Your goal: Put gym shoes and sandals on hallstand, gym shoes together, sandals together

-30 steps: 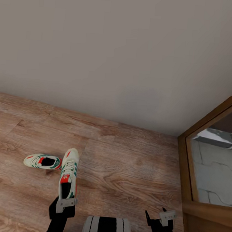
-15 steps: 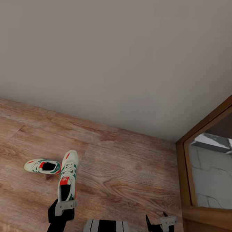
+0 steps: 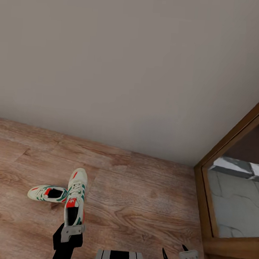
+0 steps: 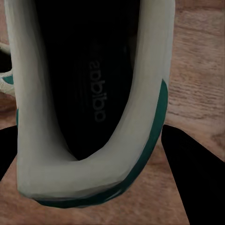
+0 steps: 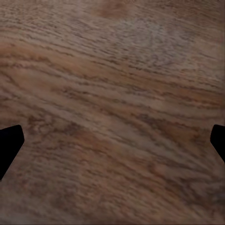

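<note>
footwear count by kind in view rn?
Gym shoes: 2, one at the left claw, heel end between its fingers, one lying on the floor beside it
Sandals: 0 visible
Total: 2

Left arm: black, rising from the head view's lower edge, ending in the pale grey two-fingered left gripper (image 3: 72,231), which is clamping the heel of a white gym shoe with teal stripes and an orange-red tongue (image 3: 76,197); its dark fingers (image 4: 197,176) are flanking the heel in the left wrist view.

Right arm: black, low at the frame's bottom, carrying the pale grey right gripper (image 3: 186,256), jaws spread wide and gripping nothing; dark fingertips (image 5: 9,143) are showing far apart.
</note>
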Robot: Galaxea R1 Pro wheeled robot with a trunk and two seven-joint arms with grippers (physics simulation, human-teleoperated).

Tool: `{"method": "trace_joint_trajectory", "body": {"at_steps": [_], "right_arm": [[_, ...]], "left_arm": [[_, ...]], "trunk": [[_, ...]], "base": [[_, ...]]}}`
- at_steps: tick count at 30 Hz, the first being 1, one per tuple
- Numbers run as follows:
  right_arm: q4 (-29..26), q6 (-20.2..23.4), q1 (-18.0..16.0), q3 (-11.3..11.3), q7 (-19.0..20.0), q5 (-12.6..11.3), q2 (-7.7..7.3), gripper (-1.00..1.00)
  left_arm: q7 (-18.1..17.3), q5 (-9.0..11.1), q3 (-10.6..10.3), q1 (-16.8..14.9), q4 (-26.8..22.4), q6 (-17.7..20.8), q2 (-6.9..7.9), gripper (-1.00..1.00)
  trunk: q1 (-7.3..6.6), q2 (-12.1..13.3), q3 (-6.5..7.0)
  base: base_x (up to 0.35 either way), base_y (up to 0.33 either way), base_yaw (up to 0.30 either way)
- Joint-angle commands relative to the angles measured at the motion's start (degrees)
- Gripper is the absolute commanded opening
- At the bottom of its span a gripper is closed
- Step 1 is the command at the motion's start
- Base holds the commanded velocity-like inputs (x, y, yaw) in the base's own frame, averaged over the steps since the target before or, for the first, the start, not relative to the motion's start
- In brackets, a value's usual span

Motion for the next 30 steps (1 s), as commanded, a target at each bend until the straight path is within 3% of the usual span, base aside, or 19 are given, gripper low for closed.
{"method": "trace_joint_trajectory", "body": {"at_steps": [1,6,15,19,23,30], "right_arm": [[0.7,-0.86,0.02,-0.37,0.49,0.17,0.05,1.0],[3.84,-5.39,0.13,-0.39,0.39,0.17,0.05,1.0],[4.34,-5.99,0.16,-0.45,0.38,0.17,-0.06,1.0],[4.4,-6.01,0.23,-0.46,0.38,0.17,-0.1,1.0],[4.41,-6.01,0.25,-0.44,0.33,0.15,-0.01,1.0],[4.41,-6.01,0.25,-0.38,0.34,0.12,0.05,1.0]], "left_arm": [[0.36,0.16,-0.1,0.14,-0.02,-0.13,0.02,-1.0],[0.61,-0.79,0.58,0.66,-3.45,0.65,0.31,-1.0],[1.47,-1.8,0.65,6.2,-5.13,-0.08,1.2,-1.0],[1.65,-1.62,0.93,6.97,-2.79,-0.25,1.3,-1.0],[1.52,-1.9,4.69,6.93,4.59,-6.33,1.32,-1.0],[1.53,-1.66,5.74,6.91,6.95,-8.96,1.39,-1.0]], "trunk": [[-0.03,0.0,0.3],[-0.16,0.07,1.85],[-0.39,0.19,4.66],[-0.49,0.25,5.91],[-0.6,0.3,7.15],[-0.78,0.39,9.33]], "base": [[0.0,0.0,0.0],[0.0,0.0,0.0],[0.0,0.0,0.0],[0.0,0.0,0.0],[0.0,0.0,0.0],[0.0,0.0,0.0]]}}
